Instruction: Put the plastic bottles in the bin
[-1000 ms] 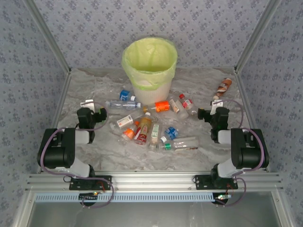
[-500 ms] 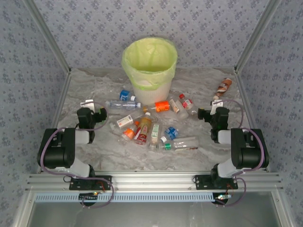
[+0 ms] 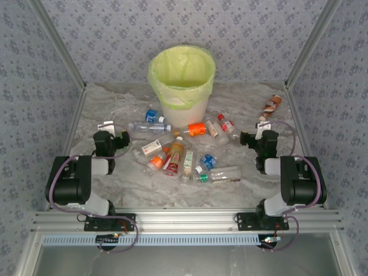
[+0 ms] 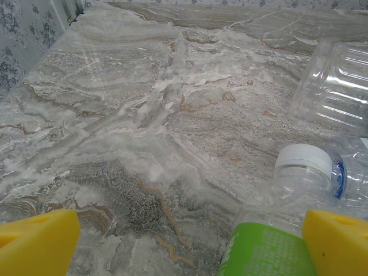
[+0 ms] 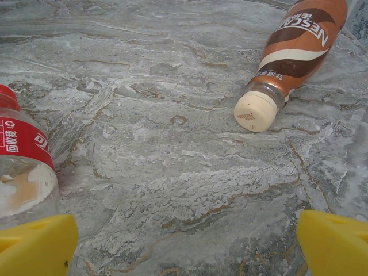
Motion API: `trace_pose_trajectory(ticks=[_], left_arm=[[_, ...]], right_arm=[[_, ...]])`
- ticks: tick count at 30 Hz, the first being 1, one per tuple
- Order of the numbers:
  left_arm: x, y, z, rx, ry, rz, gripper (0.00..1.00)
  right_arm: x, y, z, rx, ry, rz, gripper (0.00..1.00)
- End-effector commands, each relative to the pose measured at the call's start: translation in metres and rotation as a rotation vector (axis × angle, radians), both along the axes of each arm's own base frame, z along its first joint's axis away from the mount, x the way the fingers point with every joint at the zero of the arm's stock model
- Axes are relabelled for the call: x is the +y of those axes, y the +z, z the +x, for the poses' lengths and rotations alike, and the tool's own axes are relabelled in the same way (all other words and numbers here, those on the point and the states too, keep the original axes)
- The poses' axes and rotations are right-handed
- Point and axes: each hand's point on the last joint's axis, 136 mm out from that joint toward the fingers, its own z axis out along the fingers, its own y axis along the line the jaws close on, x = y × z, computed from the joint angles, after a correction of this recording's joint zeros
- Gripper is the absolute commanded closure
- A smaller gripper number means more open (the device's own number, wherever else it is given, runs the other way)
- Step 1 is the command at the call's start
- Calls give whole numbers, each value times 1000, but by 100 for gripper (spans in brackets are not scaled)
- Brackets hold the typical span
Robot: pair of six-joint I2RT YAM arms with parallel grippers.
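Standing here, it looks like nothing has been picked up yet. The plastic bottles (image 3: 175,155) lie scattered on the marbled table (image 3: 115,109) between the two arms, most of them in a loose heap just in front of the bin (image 3: 183,96), which stands at the far middle of the table with its pale bag folded over the rim. What I can see of its inside looks bare, so I judge the job to be at its very start, at the choosing and reaching for a first bottle. The left gripper (image 4: 187,244) is spread wide, its yellow pads far apart and holding nothing. A green-labelled bottle (image 4: 270,256) with a white cap lies on its side close against the right-hand pad, off centre in the gap. The right gripper (image 5: 187,244) is likewise spread and empty. A red-labelled bottle (image 5: 20,155) sits by its left-hand pad, and a brown bottle (image 5: 299,40) lies further ahead with its cream cap pointing back toward the camera (that one lies apart from the heap, over by the right wall). For the next move I would expect the left arm to slide sideways until the green-labelled bottle sits squarely between the pads, then drop and close across its body. The right arm must either shift toward the red label or reach forward for the brown one. Either way the carry calls for a good lift, since the bin's rim stands well above everything lying on the table.
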Motion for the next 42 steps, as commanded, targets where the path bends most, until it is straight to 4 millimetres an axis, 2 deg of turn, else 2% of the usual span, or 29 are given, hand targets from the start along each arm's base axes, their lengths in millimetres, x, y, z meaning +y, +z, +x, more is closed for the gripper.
trace_pose_trajectory(ticks=[1,7,11,15,19,22,30,40,42], left_arm=[[-4,18,9,-15,-38,10,0],[-3,59,-1,-53,-9,29,0],[-4,84,-7,-91,33,-25,1],[-14,100,-9,-63,50,-91,0],[-20,107,-13,-20,74,-198,0],[-18,109,-18,8,114,-254,1],[-21,106,-27,103,154,-351,0],[-10,101,-32,153,211,-369,1],[-9,99,-33,159,215,-372,1]], right_arm=[[0,14,6,-42,-4,-5,0],[4,46,4,-38,20,-11,0],[8,72,3,-47,19,34,0],[26,83,3,19,76,103,0],[50,67,2,194,178,111,0],[59,55,5,289,209,102,0],[97,14,8,550,344,128,3],[92,-24,27,707,222,65,14],[91,-22,38,706,205,43,14]])
